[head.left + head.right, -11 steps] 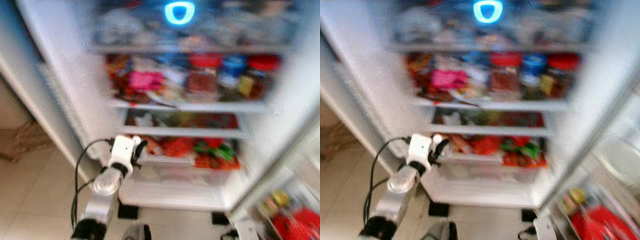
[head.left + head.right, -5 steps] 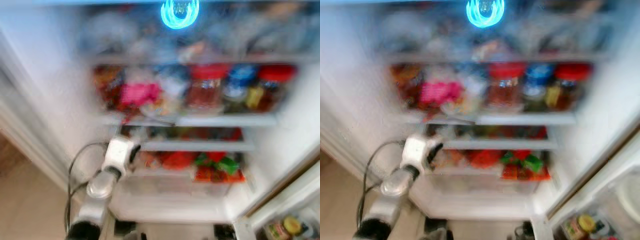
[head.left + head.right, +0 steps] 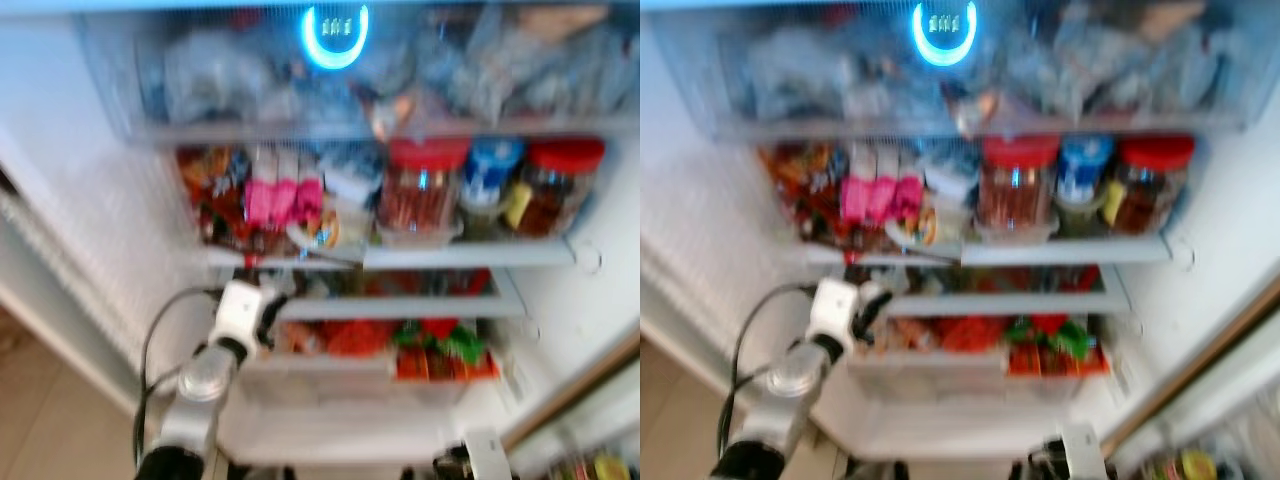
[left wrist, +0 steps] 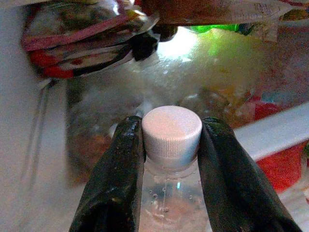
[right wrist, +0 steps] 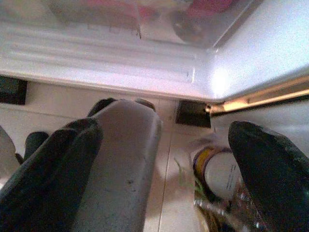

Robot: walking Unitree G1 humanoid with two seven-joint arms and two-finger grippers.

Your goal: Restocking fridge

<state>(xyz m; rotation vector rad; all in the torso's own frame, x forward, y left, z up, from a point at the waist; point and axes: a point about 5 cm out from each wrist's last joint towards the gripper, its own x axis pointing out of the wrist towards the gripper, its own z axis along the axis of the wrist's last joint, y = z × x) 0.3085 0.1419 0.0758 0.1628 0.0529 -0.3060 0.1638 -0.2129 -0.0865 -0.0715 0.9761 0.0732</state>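
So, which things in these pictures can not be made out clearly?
- Top shelf, left eye view: packets behind its front are blurred; contents unreadable.
- Jars, both eye views: labels blurred.
- Bottle in the left gripper, left wrist view: body cut off by the edge; label hidden.
- Right gripper, right wrist view: the fingers are apart; the can past them is blurred.

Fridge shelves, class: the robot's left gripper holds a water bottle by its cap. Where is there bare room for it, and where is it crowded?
The left gripper grips the bottle at the left end of the lower shelf, where a gap seems to remain beside the fridge wall. The jar shelf is packed from the snack packets to the red-lidded jars. The top shelf is crammed too.
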